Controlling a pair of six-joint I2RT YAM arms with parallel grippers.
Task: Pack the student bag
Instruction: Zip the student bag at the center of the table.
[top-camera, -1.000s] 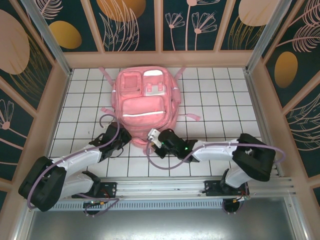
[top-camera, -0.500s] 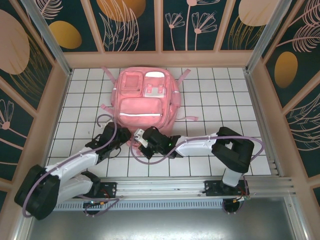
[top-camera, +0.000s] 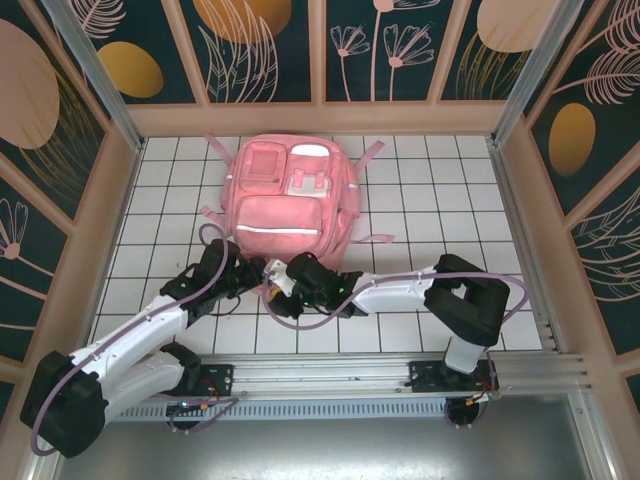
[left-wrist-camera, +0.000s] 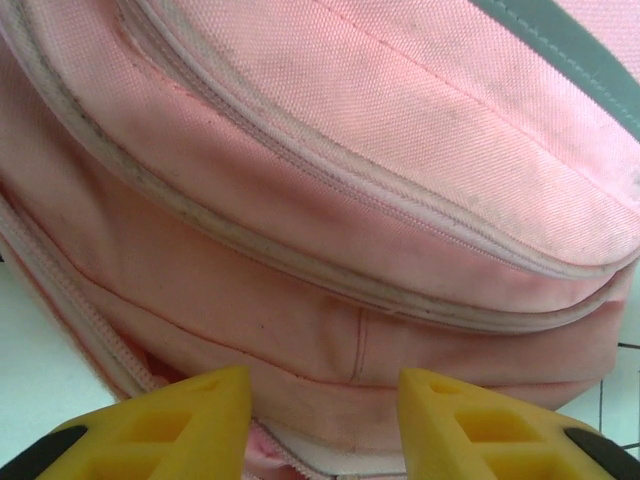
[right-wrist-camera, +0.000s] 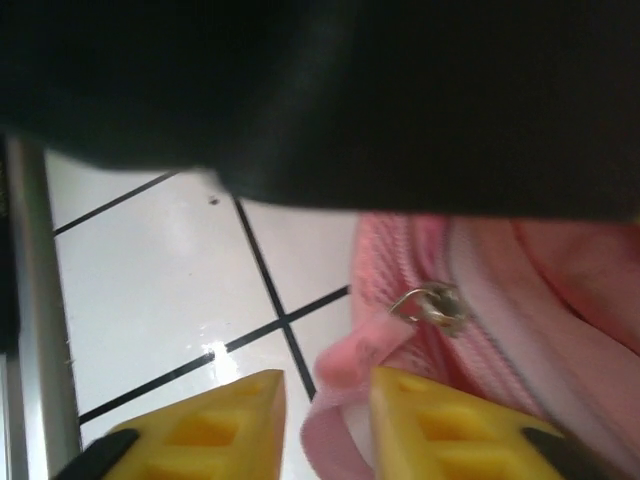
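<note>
The student bag (top-camera: 290, 195) lies flat at the centre-far of the tiled table (top-camera: 430, 200), front pockets up, its near edge facing both arms. Left gripper (left-wrist-camera: 325, 425): jaws spread, gripping nothing, set close against the bag's near seam, having just opened and risen a little. Right gripper (right-wrist-camera: 327, 425): jaws parted just beside the zipper pull (right-wrist-camera: 430, 305). A pink fabric fold sits in the gap, probably unclamped, though the view is blurred. Judged purpose: opening the main zip.

The student bag (top-camera: 290, 200) blocks the middle; tiles (top-camera: 440, 190) either side free.
</note>
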